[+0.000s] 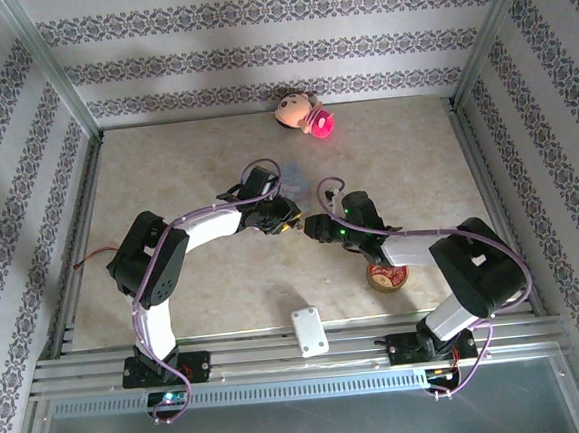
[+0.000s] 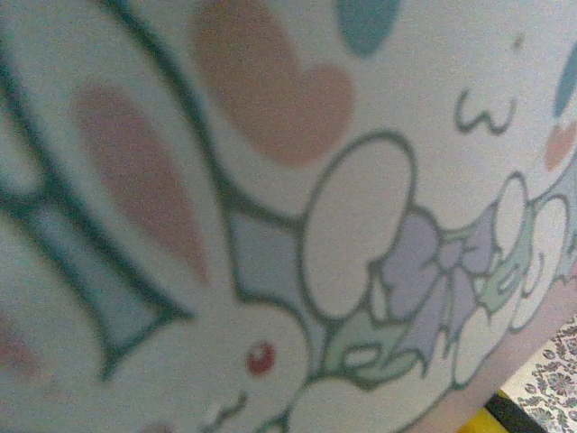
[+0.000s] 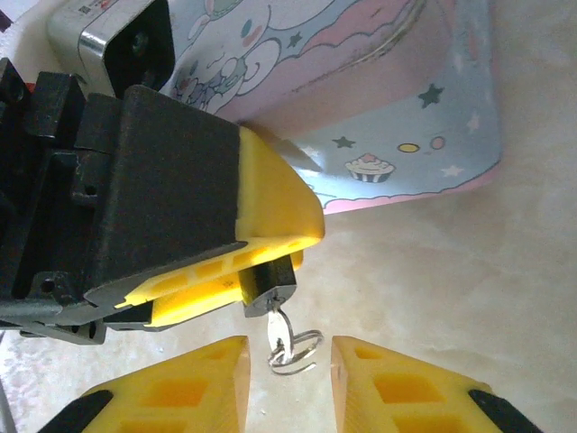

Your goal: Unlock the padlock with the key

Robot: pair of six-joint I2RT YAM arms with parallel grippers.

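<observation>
- Where the two arms meet at the middle of the worktop (image 1: 167,186), the padlock (image 3: 264,287) is held off the surface, clamped between the yellow fingers of the left tool (image 3: 275,262). From overhead, the padlock is too small to be made out at the left tool (image 1: 285,225).
- Padlock: only one end of a small dark body is exposed. The rest, shackle included, is hidden inside the left tool's fingers.
- Key (image 3: 278,329): a silver blade is seen projecting from the padlock's exposed end, with a wire ring (image 3: 305,347) hung from it. How far the blade is seated cannot be told.
- Right tool (image 3: 290,354): the jaws are set apart, one on each side of the key and ring, and neither is seen touching them. Only the finger ends are shown, the remainder being cut off by the lower edge. From overhead the right tool (image 1: 313,225) is seen tip to tip with the left.
- Pale-blue tin (image 3: 415,117): printed with cartoon figures, stars and a cupcake, it is placed just behind the left tool and cut off at the upper edge. In the left wrist view its print (image 2: 270,225) is seen at close range, blurred.
- Yellow fragment (image 2: 491,419): cut off at the corner and not identifiable.
- Round red tin (image 1: 387,277): set beside the right arm and partly covered by it.
- White block (image 1: 309,330): laid at the near edge of the worktop.
- Doll in pink: laid at the far edge, detail too small to be read.
</observation>
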